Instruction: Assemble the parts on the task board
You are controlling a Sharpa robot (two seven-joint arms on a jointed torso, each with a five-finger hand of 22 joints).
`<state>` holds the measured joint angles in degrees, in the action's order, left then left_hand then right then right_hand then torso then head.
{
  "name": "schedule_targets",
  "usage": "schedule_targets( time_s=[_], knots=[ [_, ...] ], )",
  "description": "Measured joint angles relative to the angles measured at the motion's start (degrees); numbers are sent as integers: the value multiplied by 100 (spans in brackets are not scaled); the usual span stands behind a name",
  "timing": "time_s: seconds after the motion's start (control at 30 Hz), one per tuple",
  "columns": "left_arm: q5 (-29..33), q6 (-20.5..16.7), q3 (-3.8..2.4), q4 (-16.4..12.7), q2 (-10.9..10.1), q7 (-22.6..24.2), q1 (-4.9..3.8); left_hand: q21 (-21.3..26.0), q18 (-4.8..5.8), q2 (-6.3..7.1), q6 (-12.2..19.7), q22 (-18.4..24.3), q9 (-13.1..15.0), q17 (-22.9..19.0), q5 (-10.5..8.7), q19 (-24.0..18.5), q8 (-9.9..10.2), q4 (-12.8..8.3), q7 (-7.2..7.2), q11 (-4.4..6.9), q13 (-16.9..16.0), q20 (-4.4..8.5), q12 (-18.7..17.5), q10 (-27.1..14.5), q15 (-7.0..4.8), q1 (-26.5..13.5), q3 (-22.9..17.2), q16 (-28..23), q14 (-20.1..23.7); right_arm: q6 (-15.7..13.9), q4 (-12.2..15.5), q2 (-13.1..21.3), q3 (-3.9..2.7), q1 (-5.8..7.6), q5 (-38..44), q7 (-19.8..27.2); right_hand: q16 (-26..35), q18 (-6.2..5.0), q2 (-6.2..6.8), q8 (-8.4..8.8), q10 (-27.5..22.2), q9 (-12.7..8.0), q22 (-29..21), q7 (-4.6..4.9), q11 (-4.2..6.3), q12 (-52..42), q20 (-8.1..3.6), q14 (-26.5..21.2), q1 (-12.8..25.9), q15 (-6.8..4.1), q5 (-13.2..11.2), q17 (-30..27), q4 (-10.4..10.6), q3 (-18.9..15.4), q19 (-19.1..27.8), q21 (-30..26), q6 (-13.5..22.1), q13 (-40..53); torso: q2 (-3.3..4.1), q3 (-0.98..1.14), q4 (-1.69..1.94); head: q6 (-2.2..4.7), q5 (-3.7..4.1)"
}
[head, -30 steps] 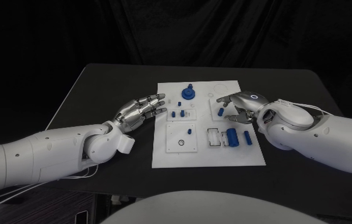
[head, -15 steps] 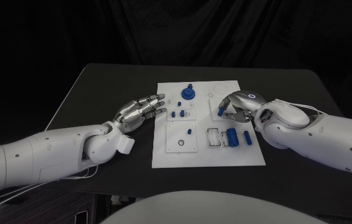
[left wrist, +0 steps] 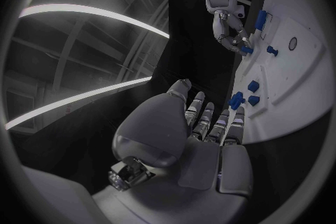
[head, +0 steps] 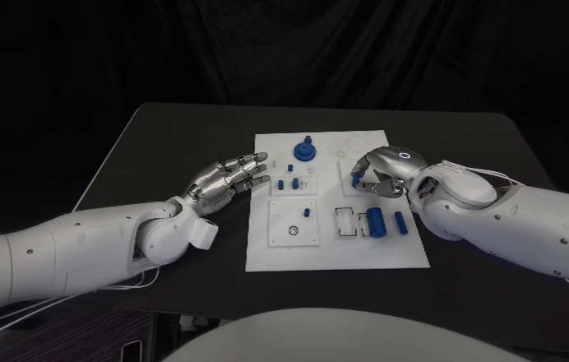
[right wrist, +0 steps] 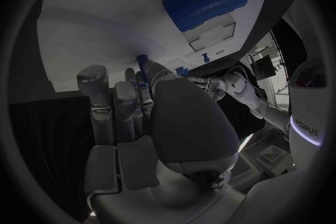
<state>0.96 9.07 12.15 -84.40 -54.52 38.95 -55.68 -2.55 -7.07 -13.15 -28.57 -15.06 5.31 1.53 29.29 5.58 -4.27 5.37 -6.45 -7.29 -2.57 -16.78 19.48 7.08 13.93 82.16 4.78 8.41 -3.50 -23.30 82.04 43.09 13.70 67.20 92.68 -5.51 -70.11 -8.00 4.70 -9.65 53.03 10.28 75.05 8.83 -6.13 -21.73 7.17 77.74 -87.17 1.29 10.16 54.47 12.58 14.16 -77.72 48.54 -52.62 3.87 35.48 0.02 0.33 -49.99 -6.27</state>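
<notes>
- Fingers of my right hand (head: 381, 173) have curled down onto the peg (head: 356, 181) on the board (head: 338, 255); whether they grip it, I cannot tell.
- Left hand (head: 225, 179) stays released beside the board, so insertion looks next.

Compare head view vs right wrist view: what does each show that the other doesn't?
Head view alone: the whole task board, the blue knob at its far side, the ring in a near square. Right wrist view alone: the right hand's palm side, its fingers close at a small blue peg. Both: the large blue cylinder, left hand, right hand.
</notes>
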Motion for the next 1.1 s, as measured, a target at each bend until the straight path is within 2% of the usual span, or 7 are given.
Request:
schedule_targets(
  time_s=[0.17, 0.53, 0.67, 0.73, 0.77, 0.87, 1.1],
  knots=[
    [0, 5, 0, 3, 5, 0, 6, 0, 0, 0, 0, 6, 0, 0, 0, 0, 0, -9, 0, 0, 0, 0, 0, 0, 0, 0, -40, 0, 0, 1, -5, -14, 0, -8, 0, 7, 0, 0, 6, 10, 0, 0, 0, 5, 0, 6, 0, 0, -4, 0, 0, -14, 0, 0, 0, 0, 5, 9, 0, 1, 0, 0, -8],
    [0, 13, 0, 14, 5, 0, 12, 0, 0, 0, -54, 23, 4, 0, 0, 0, 0, -56, -54, 0, 0, 0, 0, 0, 0, 0, -87, 0, 0, 26, -12, -23, -1, -12, 1, 8, 110, 0, 127, 213, -43, -45, 0, 122, -43, 133, 0, -24, 70, 24, -27, -107, 47, -47, 0, -85, 267, 23, -1, 0, 0, 0, -6],
    [0, 15, 0, 14, 3, 0, 19, 0, 0, 0, -54, 23, 6, -1, 0, 0, -22, -56, -54, 0, 0, 0, 0, 0, 0, 0, -87, 0, 0, 16, -11, -24, -1, -16, 1, 19, 60, -1, 105, 88, 139, 44, 0, 48, 2, 104, -5, -3, -58, 3, 154, -5, -18, 49, -5, 19, -16, 86, 0, -1, -1, 0, -2],
    [0, 15, 0, 14, 2, 0, 20, 0, 0, 0, -53, 23, 6, -1, 0, 0, -22, -56, -53, 0, 0, 0, 0, 0, 0, 0, -87, 0, 0, 3, -6, -23, -1, -19, 2, 29, 16, 9, 61, -18, 318, 116, 0, -7, 59, 31, -39, 53, -146, -53, 225, 62, -76, 107, -79, 147, -217, 125, -1, -2, -3, 0, -1],
    [0, 15, 0, 14, 1, 0, 20, 0, 0, 0, -53, 23, 6, 0, 0, 0, -22, -56, -53, 0, 0, 0, 0, 0, 0, 0, -87, 0, 0, -11, 0, -21, -1, -21, 2, 37, 0, 88, 42, -81, 421, 166, 0, -43, 100, -8, -67, 83, -183, -84, 225, 94, -108, 140, -107, 223, -329, 150, -1, -2, -4, 0, -1],
    [0, 16, 0, 14, -2, 0, 22, 0, 0, 0, -52, 23, 6, -1, 0, 0, -22, -55, -52, 0, 0, 0, 0, 0, 0, 0, -87, 0, 0, -58, 19, -11, -1, -27, 2, 58, -27, 91, 40, -222, 673, 286, 0, -126, 193, -75, -153, 167, -274, -167, 195, 171, -208, 239, -193, 420, -578, 200, -3, -2, -5, 0, -5],
    [0, 19, 0, 18, -8, 0, 29, 0, 0, 0, -55, 23, 6, -1, 0, 0, -22, -55, -55, 0, 0, 0, 0, 0, 0, 0, -86, 0, 0, -200, 69, 27, 1, -30, 2, 81, -27, 89, 40, -240, 757, 375, 0, -153, 244, -87, -169, 174, -333, -174, 192, 176, -272, 302, -209, 442, -605, 249, -3, -2, -4, 0, -26]
  ],
)
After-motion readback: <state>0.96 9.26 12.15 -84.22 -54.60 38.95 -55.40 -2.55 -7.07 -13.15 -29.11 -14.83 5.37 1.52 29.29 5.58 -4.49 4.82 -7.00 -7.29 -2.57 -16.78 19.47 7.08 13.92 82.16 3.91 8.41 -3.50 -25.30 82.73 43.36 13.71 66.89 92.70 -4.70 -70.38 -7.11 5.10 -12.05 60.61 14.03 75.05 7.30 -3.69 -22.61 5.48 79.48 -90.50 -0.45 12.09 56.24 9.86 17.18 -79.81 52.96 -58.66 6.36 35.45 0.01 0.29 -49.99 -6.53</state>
